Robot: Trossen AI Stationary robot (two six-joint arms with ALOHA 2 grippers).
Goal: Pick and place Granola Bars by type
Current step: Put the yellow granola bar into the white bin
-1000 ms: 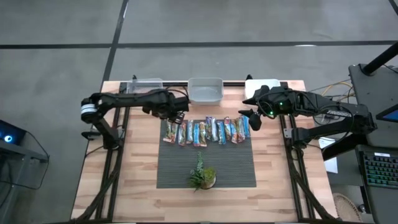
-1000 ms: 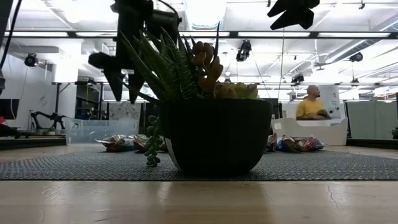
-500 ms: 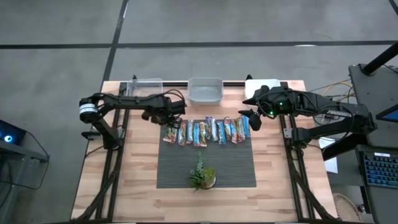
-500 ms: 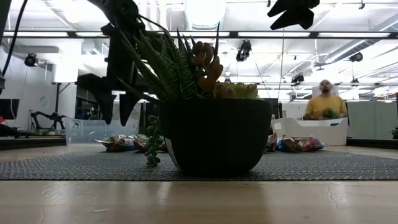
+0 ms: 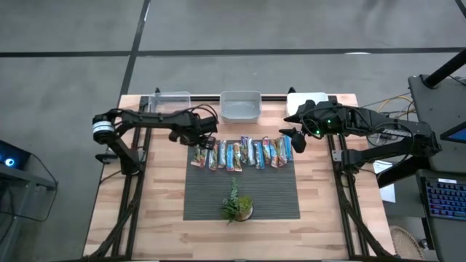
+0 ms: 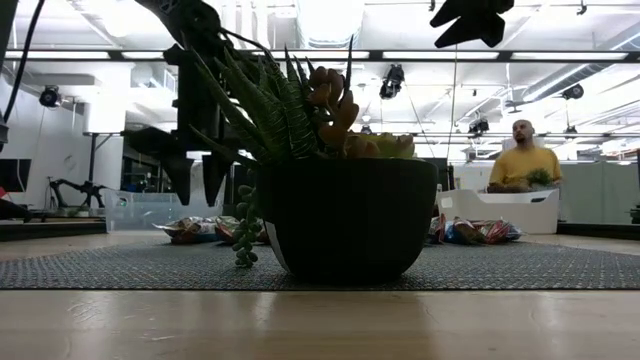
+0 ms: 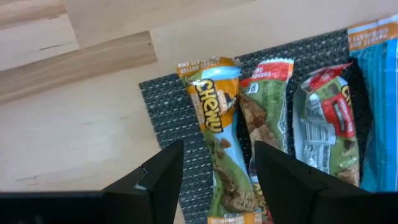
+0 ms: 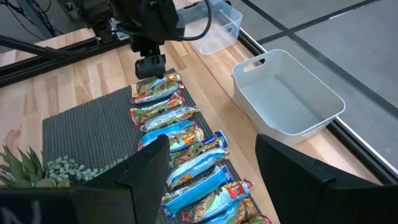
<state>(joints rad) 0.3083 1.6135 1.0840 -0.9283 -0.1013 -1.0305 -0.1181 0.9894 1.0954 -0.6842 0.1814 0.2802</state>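
Observation:
A row of Granola Bars [image 5: 242, 153] in shiny wrappers lies side by side across the far edge of a dark woven mat [image 5: 240, 191]. My left gripper [image 7: 214, 186] points straight down, open, above the row's left end. Its fingers stand either side of the leftmost bar [image 7: 214, 124], an orange and blue wrapper, and do not touch it. The low view shows its fingertips [image 6: 197, 188] hanging clear above the bars [image 6: 195, 230]. My right gripper [image 8: 211, 180] waits open, raised above the row's right end [image 5: 295, 138].
A small potted plant [image 5: 237, 207] stands on the mat's near half. Along the far edge are a clear bin [image 5: 173, 98], a second clear bin [image 5: 240, 106] and a white bin [image 5: 309, 100]. A person [image 6: 525, 165] sits in the room behind.
My left gripper has come down toward the left end of the row of bars and turned a little, staying open. The bars have not moved. My right arm has kept still.

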